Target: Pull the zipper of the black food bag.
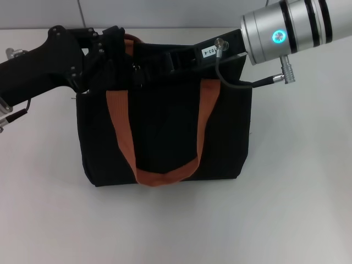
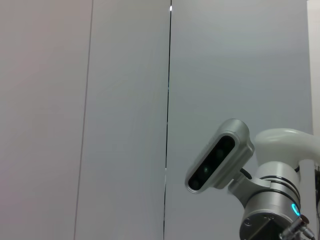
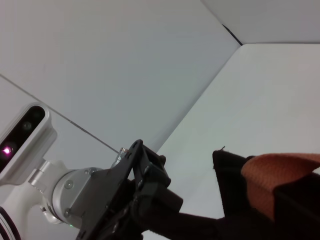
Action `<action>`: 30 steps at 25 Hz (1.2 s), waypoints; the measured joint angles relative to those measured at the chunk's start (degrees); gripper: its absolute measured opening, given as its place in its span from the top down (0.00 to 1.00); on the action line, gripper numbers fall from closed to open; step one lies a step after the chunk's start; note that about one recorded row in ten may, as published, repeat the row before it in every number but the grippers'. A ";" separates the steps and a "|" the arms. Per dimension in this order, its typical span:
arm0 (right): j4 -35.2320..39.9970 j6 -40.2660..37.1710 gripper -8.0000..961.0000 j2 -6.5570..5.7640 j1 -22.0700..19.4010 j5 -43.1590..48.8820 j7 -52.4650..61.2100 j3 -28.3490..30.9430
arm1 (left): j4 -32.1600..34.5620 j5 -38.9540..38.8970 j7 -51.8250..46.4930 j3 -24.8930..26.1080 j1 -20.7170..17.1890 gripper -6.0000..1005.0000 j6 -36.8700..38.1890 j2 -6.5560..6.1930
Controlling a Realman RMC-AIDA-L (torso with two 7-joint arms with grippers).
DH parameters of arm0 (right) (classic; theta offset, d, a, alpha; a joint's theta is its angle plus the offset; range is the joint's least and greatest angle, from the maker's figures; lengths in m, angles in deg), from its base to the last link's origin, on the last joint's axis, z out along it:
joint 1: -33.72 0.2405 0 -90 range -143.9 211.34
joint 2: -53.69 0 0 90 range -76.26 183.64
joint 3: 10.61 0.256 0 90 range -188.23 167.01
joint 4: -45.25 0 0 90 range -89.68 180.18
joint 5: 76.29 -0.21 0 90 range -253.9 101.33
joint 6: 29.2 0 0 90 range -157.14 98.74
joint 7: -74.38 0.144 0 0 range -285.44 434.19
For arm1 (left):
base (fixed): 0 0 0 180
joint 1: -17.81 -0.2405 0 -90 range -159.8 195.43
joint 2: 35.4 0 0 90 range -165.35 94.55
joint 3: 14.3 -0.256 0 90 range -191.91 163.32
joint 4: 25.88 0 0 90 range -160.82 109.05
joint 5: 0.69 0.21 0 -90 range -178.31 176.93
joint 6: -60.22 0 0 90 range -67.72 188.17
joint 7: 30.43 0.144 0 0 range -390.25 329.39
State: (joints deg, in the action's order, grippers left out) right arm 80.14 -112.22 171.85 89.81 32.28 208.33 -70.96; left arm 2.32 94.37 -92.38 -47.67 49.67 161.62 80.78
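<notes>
The black food bag (image 1: pixel 225 132) stands upright in the middle of the white table, its orange-brown front strap (image 1: pixel 119 129) hanging in a loop over the front. My left gripper (image 1: pixel 113 52) reaches in from the left and sits at the bag's upper left corner, against the rear strap. My right gripper (image 1: pixel 168 58) comes in from the upper right and lies along the bag's top edge. A small metallic glint near the top edge (image 1: pixel 136 70) may be the zipper pull; the grippers hide most of the zip line. The right wrist view shows the left gripper (image 3: pixel 147 187) touching the bag's corner (image 3: pixel 230 167).
The white table (image 1: pixel 297 198) surrounds the bag, with a pale wall behind it. The right arm's silver wrist with a lit ring (image 1: pixel 278 37) and a grey cable (image 1: pixel 234 82) hangs over the bag's right top corner. The left wrist view shows only the wall and the right arm's wrist camera (image 2: pixel 217 155).
</notes>
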 joint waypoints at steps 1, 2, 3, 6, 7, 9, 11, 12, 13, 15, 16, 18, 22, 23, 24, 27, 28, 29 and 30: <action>0.05 0.14 0.85 0.11 -0.08 0.00 -0.91 -0.04 | 0.00 0.00 -0.01 -0.12 -0.03 0.97 0.27 0.05; 0.05 0.14 0.89 0.11 -0.08 0.00 -0.91 -0.04 | 0.00 0.00 -0.01 -0.12 -0.03 0.97 0.27 0.05; 0.05 0.17 0.93 0.19 -0.14 0.00 -1.42 -0.06 | 0.00 0.00 -0.01 -0.15 -0.06 0.97 0.41 0.08; 0.84 0.24 0.96 0.57 -0.49 0.18 -2.44 -0.07 | 0.00 0.00 -0.06 -0.07 -0.17 0.97 0.59 0.16; 0.84 0.24 0.97 0.57 -0.49 0.18 -2.44 -0.07 | 0.00 0.00 -0.06 -0.07 -0.17 0.97 0.59 0.16; 2.54 0.24 0.99 0.76 -1.19 0.88 -2.44 -0.06 | 0.00 0.00 -0.10 0.11 -0.28 0.97 0.63 0.18; 6.09 0.13 0.99 0.88 -2.69 2.49 -0.79 -0.06 | 0.00 0.00 -0.16 0.24 -0.51 0.97 0.66 0.05; 6.09 0.13 0.99 0.88 -2.69 2.49 -0.79 -0.06 | 0.00 0.00 -0.16 0.24 -0.51 0.97 0.66 0.05; 8.19 -0.04 0.99 0.93 -3.69 3.37 0.52 -0.10 | 0.00 -0.04 -0.18 0.25 -0.58 0.97 0.66 -0.03; 9.64 -0.12 0.99 0.96 -4.38 3.98 1.52 -0.14 | 0.00 -0.18 -0.20 0.28 -0.71 0.97 0.50 -0.14; 12.03 -0.21 0.99 0.97 -5.61 5.11 2.96 -0.15 | 0.00 -0.23 -0.18 0.33 -0.77 0.97 0.40 -0.15; 13.43 -0.23 0.99 0.97 -6.37 5.71 3.73 -0.16 | 0.00 -0.24 0.03 0.41 -0.89 0.97 0.30 -0.09; 18.99 -0.66 0.99 0.97 -9.68 6.74 6.49 -0.15 | 0.01 -0.39 0.13 0.48 -0.99 0.97 0.22 -0.09; 20.90 -0.91 0.99 0.96 -10.87 6.79 7.21 -0.14 | 0.00 -0.43 0.12 0.58 -0.99 0.97 0.20 -0.12; 22.23 -1.14 0.99 0.96 -11.77 6.88 7.76 -0.14 | 0.01 -0.46 0.09 0.71 -0.99 0.97 0.15 -0.16; 26.93 -1.85 0.99 0.95 -14.81 7.88 9.66 0.12 | 0.00 -0.46 0.05 1.07 -1.00 0.97 -0.07 -0.24; 28.03 -2.04 0.99 0.95 -15.60 8.26 10.10 0.22 | 0.00 -0.47 0.06 1.11 -1.00 0.97 -0.13 -0.27; 29.01 -2.27 0.99 0.94 -16.38 8.55 10.42 0.35 | 0.00 -0.47 0.09 1.12 -1.00 0.97 -0.18 -0.28; 29.66 -2.56 0.99 0.94 -17.03 8.79 10.64 0.47 | 0.00 -0.48 0.09 1.13 -1.00 0.97 -0.29 -0.30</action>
State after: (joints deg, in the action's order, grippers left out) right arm 109.80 -114.79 172.79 72.78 41.07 218.97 -70.49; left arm 2.33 93.89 -92.29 -46.54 48.67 161.33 80.48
